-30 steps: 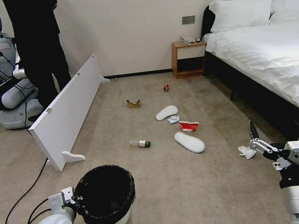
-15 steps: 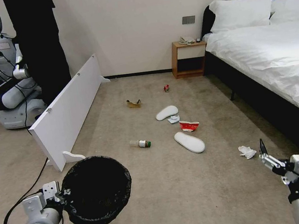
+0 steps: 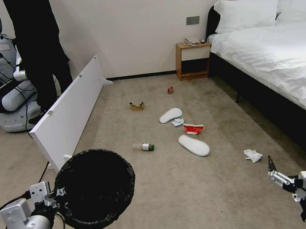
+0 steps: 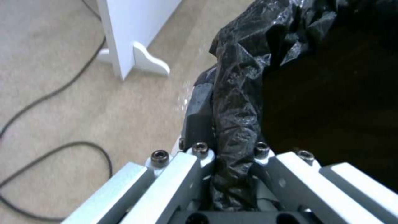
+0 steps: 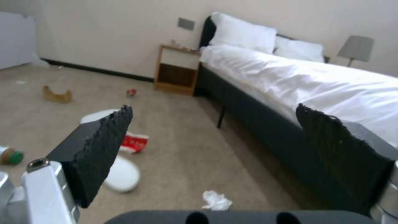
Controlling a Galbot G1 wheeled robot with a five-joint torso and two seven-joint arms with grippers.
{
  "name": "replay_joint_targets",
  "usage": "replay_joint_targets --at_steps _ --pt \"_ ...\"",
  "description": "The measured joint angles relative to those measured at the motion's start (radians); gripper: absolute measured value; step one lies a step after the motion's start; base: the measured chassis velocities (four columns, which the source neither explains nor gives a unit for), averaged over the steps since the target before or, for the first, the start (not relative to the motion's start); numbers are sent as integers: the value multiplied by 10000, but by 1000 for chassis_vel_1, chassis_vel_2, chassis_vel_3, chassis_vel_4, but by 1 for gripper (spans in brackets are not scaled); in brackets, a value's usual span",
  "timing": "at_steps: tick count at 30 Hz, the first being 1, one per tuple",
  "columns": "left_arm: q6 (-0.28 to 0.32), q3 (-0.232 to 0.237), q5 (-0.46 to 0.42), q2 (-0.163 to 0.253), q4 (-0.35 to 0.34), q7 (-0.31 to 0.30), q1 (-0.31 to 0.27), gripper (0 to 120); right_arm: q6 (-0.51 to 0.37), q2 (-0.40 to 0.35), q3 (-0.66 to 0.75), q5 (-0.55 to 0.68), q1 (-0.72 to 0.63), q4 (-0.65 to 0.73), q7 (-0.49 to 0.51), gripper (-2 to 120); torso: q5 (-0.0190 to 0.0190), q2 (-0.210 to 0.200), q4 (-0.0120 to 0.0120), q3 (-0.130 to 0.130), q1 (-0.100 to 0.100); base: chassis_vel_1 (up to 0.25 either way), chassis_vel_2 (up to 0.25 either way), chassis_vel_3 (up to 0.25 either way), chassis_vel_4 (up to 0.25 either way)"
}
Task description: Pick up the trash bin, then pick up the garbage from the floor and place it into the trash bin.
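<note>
At the lower left of the head view, above the carpet: the trash bin [image 3: 95, 188], black liner folded over its rim, tilted so its mouth faces the camera. Held at the rim by the left gripper [image 3: 56, 196], fingers [image 4: 199, 124] clamped on the bunched liner (one inside the rim, one outside).

Garbage on the floor ahead:
- green-capped bottle [image 3: 143, 146], lying on its side
- two white slippers [image 3: 193, 145], well apart
- red-white carton [image 3: 193, 128], between the slippers
- white tissue [image 3: 253, 155], near the bed [image 3: 284, 56]
- brown cardboard [image 3: 137, 106]
- red can [image 3: 170, 90], toward the nightstand [image 3: 192, 59]

Right gripper [image 3: 293, 167]: low at the right, fingers [image 5: 104, 146] spread wide, holding nothing.
</note>
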Motion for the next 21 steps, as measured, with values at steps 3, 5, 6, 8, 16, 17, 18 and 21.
replay_joint_targets --at_steps 3,5,6,8,16,17,18,21 --pt "-2 -171 -57 79 116 -48 420 3 388 47 -86 -161 -31 -380 -223 100 -1 0 2 0 0 0 0 0 0" --pt "-2 -201 -60 84 153 -42 521 3 510 73 -66 -251 -20 -499 -277 100 -1 0 1 0 0 0 0 0 0" --pt "-2 -239 -31 84 185 -25 658 3 638 114 -35 -297 -15 -609 -333 100 -1 0 0 0 0 0 0 0 0" --pt "-3 -271 23 79 201 12 751 3 705 149 -24 -315 -14 -655 -366 100 -1 0 0 0 0 0 0 0 0" --pt "-10 -352 428 -59 337 358 906 3 1050 479 -19 -586 138 -811 -710 100 -1 -1 0 0 0 0 0 0 0" --pt "-10 -346 446 -104 360 366 876 3 1121 571 -18 -631 197 -855 -796 100 -1 0 1 0 0 0 0 0 0" --pt "-10 -335 455 -131 360 372 849 3 1162 621 -25 -665 222 -883 -841 100 -1 0 1 0 0 0 0 0 0" --pt "-10 -318 458 -164 360 378 800 3 1216 706 -60 -722 255 -896 -915 100 -1 0 0 0 0 0 0 0 0"
